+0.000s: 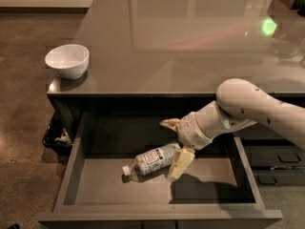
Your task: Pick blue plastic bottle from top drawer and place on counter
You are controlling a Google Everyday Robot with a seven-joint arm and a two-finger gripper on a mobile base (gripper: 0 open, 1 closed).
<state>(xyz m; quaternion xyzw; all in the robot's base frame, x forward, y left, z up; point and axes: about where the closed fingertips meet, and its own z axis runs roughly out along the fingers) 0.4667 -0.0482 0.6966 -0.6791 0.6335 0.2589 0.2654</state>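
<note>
The blue plastic bottle (152,160) lies on its side on the floor of the open top drawer (71,175), white cap pointing to the front left. My gripper (174,144) is open and reaches down into the drawer from the right. One cream finger (180,164) rests at the bottle's base end on the near side. The other finger (169,123) is behind it on the far side. The bottle's base end lies between them. The counter (181,37) stretches behind the drawer, glossy and dark.
A white bowl (67,60) stands on the counter's front left corner. Smaller handled drawers (279,162) sit to the right of the open drawer. A dark bin with items (56,133) is on the floor at the left. A green light reflection (268,26) shows at the counter's far right.
</note>
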